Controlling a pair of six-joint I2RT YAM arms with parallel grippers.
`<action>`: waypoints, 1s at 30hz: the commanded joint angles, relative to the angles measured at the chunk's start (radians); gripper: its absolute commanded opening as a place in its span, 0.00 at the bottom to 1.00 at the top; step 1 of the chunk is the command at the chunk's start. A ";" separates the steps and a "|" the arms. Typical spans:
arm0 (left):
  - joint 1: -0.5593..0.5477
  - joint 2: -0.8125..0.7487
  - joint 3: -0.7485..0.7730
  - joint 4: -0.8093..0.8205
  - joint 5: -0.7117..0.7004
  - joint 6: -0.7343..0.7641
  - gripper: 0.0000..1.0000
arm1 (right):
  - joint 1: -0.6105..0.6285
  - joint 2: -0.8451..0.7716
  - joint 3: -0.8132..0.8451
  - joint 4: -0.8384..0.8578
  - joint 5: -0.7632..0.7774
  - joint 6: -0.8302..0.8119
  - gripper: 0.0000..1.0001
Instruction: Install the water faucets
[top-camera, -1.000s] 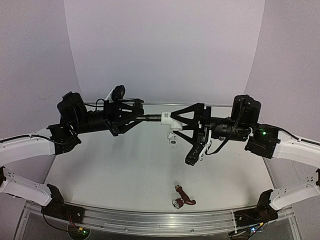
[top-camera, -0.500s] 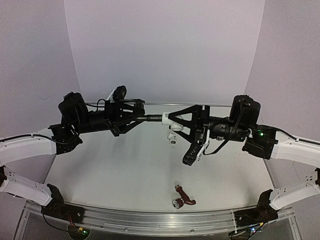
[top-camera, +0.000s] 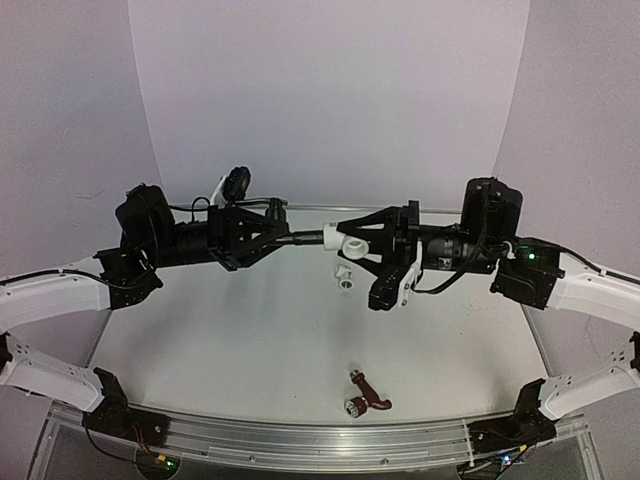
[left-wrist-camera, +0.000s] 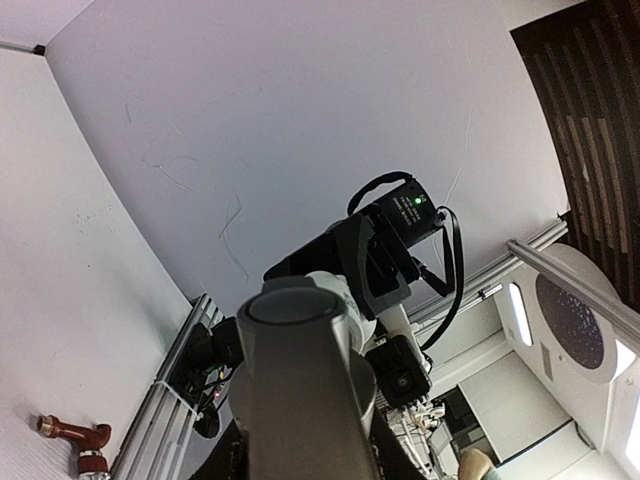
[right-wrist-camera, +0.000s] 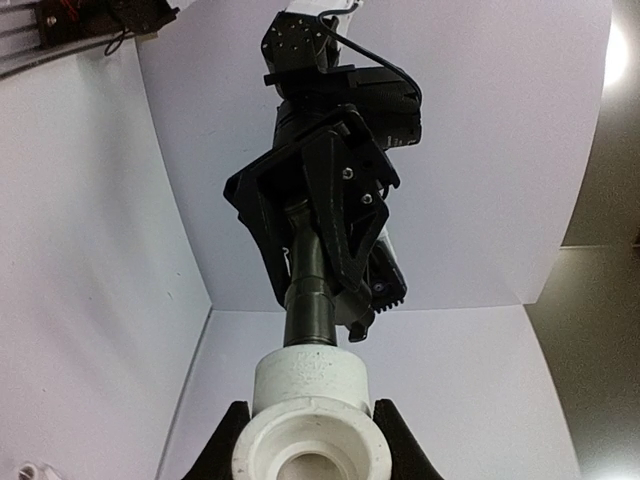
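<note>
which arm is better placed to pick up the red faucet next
Right, probably: the red faucet lies slightly right of centre. Both are busy: right gripper grips the white fitting, left gripper the dark pipe.

Body: left arm (top-camera: 50, 295), right arm (top-camera: 600, 290): white link shells, black joint housings. Black triangular frames on left tool (top-camera: 290, 238), right tool (top-camera: 335, 243). Loose black cables (top-camera: 440, 285); green LED (top-camera: 522, 254).
</note>
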 joint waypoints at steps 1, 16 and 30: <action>0.001 -0.022 0.052 -0.019 0.005 0.105 0.00 | 0.006 -0.008 0.060 0.001 -0.035 0.140 0.00; 0.000 -0.009 0.049 0.030 0.092 0.194 0.10 | 0.007 0.020 0.124 -0.010 -0.067 0.422 0.00; -0.001 -0.035 0.023 0.083 0.105 0.222 0.00 | 0.007 0.029 0.143 -0.014 -0.059 0.506 0.00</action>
